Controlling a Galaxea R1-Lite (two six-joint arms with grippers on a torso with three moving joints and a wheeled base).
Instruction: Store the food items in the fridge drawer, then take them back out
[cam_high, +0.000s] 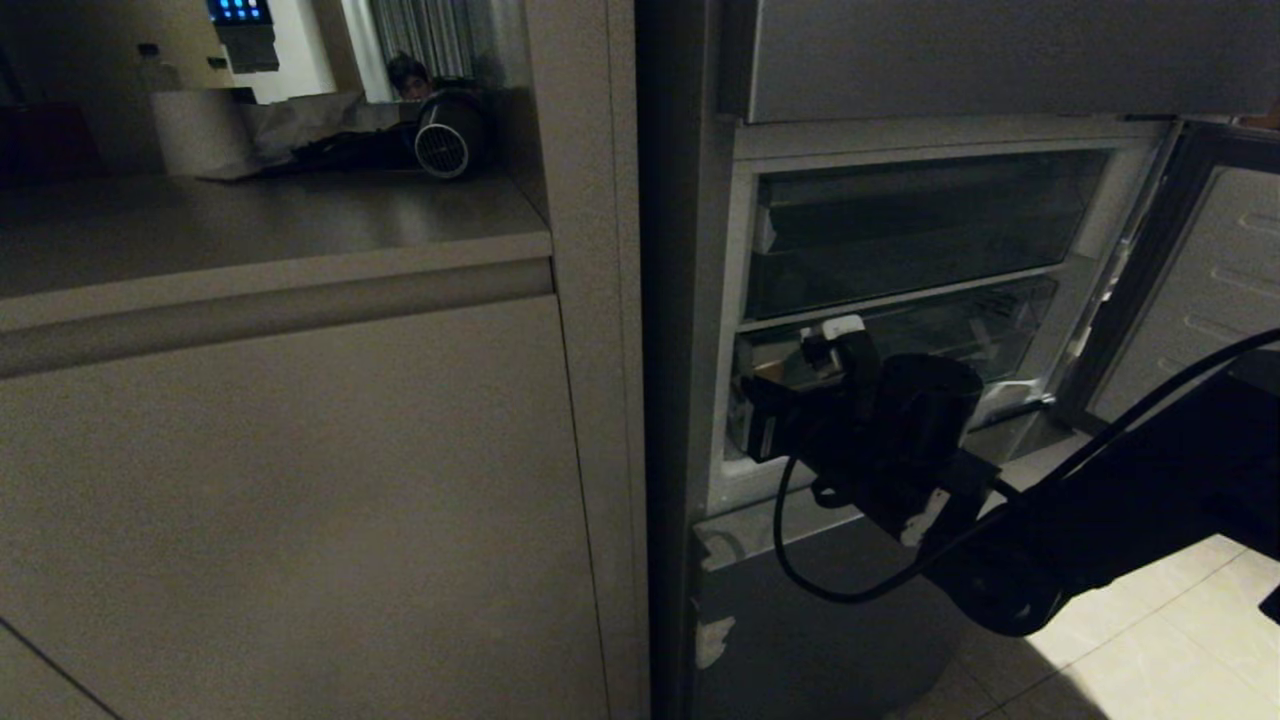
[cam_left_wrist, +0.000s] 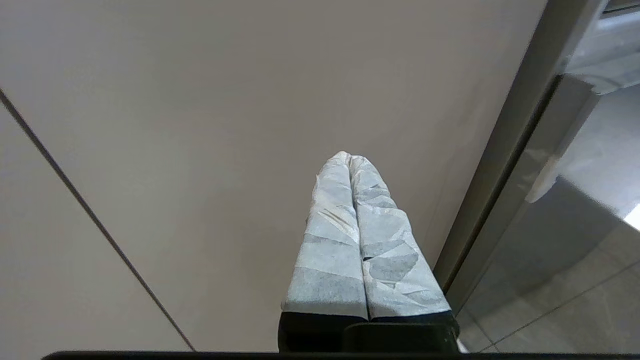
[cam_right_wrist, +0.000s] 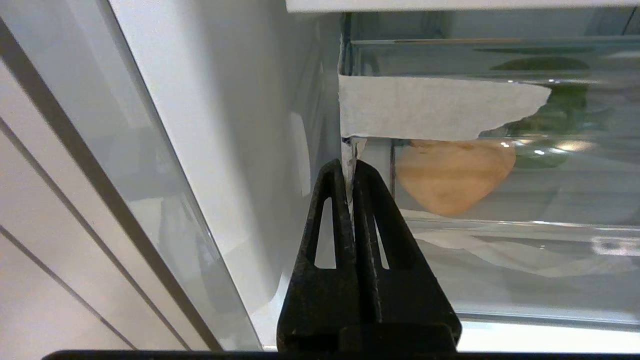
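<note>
Head view: right gripper (cam_right_wrist: 350, 165) reaches level to fridge drawer (cam_right_wrist: 500, 260) corner, jaws clenched (on paper tab (cam_right_wrist: 435, 107)).

Tan matte potato (cam_right_wrist: 452, 175) inside clear fridge drawer (cam_right_wrist: 500, 240), behind its glossy front

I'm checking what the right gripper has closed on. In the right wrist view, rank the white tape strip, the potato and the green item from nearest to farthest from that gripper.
From the right gripper, jaws shut:
1. White tape strip, its end at the tips, on the drawer front.
2. Potato, behind the clear front, inside the drawer.
3. Green item, deeper in, beyond the potato.
</note>
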